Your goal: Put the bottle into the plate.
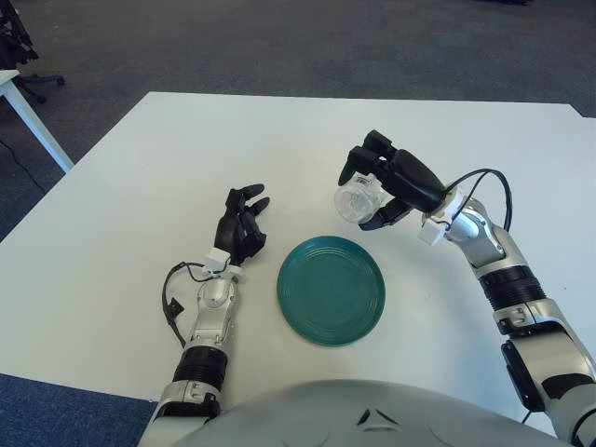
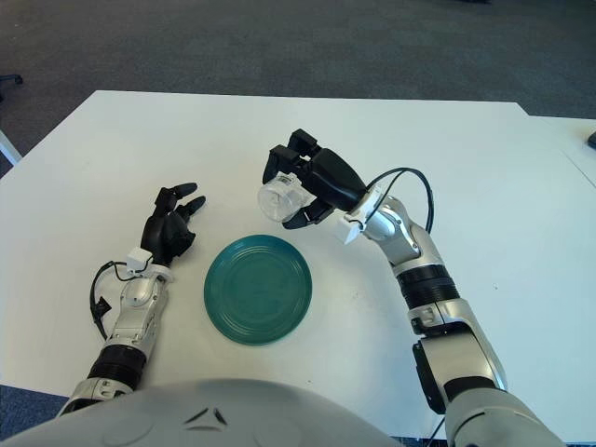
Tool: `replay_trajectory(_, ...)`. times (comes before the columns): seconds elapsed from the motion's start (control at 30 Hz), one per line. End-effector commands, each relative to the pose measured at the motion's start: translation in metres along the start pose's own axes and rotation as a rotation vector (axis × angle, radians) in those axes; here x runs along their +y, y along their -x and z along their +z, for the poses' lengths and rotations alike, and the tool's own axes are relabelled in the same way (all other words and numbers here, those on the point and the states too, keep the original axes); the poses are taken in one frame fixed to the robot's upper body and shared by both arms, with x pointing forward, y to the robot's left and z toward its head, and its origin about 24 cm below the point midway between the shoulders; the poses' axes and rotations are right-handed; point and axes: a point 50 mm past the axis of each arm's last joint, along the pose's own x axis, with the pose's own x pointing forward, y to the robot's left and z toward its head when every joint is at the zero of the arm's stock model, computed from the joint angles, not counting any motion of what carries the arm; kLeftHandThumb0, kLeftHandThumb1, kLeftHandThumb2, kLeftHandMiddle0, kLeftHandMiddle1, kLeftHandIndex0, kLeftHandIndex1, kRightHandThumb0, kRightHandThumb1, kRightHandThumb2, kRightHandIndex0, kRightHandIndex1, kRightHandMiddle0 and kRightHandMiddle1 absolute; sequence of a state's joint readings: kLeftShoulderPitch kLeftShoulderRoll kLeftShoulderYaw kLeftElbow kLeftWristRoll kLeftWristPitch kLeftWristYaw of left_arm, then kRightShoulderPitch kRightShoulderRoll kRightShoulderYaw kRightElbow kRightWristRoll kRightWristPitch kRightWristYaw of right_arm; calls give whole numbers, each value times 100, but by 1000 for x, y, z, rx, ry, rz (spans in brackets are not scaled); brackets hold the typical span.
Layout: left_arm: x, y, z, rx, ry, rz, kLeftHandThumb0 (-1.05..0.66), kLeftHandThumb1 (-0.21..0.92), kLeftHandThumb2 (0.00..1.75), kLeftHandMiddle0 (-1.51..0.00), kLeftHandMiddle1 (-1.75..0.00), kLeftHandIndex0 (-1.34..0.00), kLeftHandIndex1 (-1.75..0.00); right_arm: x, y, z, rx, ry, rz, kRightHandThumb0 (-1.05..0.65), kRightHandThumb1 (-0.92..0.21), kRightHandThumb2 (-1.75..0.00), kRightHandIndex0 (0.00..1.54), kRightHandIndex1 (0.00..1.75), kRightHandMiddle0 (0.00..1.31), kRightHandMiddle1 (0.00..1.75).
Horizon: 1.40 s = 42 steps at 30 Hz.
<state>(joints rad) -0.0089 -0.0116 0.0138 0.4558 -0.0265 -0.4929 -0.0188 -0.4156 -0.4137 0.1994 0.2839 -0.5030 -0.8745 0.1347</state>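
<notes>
A clear plastic bottle (image 1: 358, 201) is held on its side in my right hand (image 1: 380, 182), its round end facing the camera. The hand is shut on it and holds it above the table, just beyond the far right rim of the green plate (image 1: 331, 290). The bottle also shows in the right eye view (image 2: 279, 200). The plate lies flat on the white table near the front, holding nothing. My left hand (image 1: 242, 223) shows to the left of the plate, fingers relaxed and open, holding nothing.
The white table (image 1: 186, 149) spreads wide around the plate. Its left edge drops to dark carpet, where another white table's corner (image 1: 19, 102) and an office chair (image 1: 28, 74) stand at the far left.
</notes>
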Motion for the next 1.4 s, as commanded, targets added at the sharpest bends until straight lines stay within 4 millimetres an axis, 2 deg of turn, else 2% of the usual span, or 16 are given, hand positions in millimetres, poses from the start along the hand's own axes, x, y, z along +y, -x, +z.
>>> replay_trajectory(0.0, 3, 34, -40, 205, -2, 32, -78, 92, 105, -48, -44, -21, -107, -2, -4, 4, -18, 64, 47, -45, -40, -121, 123, 175, 54, 175)
replay_trajectory(0.1, 2, 34, -40, 209, 1, 35, -78, 92, 105, -47, -44, -21, -107, -1, -6, 6, -26, 87, 66, -45, -40, -121, 122, 175, 55, 175)
replay_trajectory(0.27, 2, 33, -40, 215, 19, 46, -77, 92, 105, -48, -45, -21, -107, 6, -9, 18, -66, 142, 192, -46, -38, -124, 124, 175, 57, 175)
replay_trajectory(0.4, 1, 33, -40, 219, 20, 51, -77, 92, 105, -47, -44, -21, -107, 13, -10, 28, -78, 136, 262, -47, -35, -127, 126, 175, 58, 175)
replay_trajectory(0.63, -1, 33, -39, 215, 27, 53, -78, 92, 105, -47, -45, -21, -107, 18, -10, 33, -78, 113, 321, -48, -33, -129, 128, 175, 60, 175)
replay_trajectory(0.73, -4, 32, -44, 242, 18, 73, -79, 92, 105, -48, -45, -21, -107, 25, -10, 37, -92, 79, 365, -48, -31, -132, 128, 175, 62, 175)
replay_trajectory(0.87, -6, 32, -42, 231, 16, 72, -80, 92, 104, -49, -46, -22, -108, 30, -10, 42, -103, 69, 389, -49, -30, -134, 128, 175, 63, 175)
replay_trajectory(1.0, -5, 31, -42, 230, 19, 57, -81, 92, 104, -48, -46, -21, -108, 47, 0, 59, -146, 108, 372, -50, -28, -136, 129, 175, 64, 175)
replay_trajectory(1.37, -5, 33, -40, 201, 14, 44, -79, 92, 104, -47, -45, -22, -108, 51, 5, 64, -145, 79, 344, -50, -28, -137, 132, 175, 65, 175)
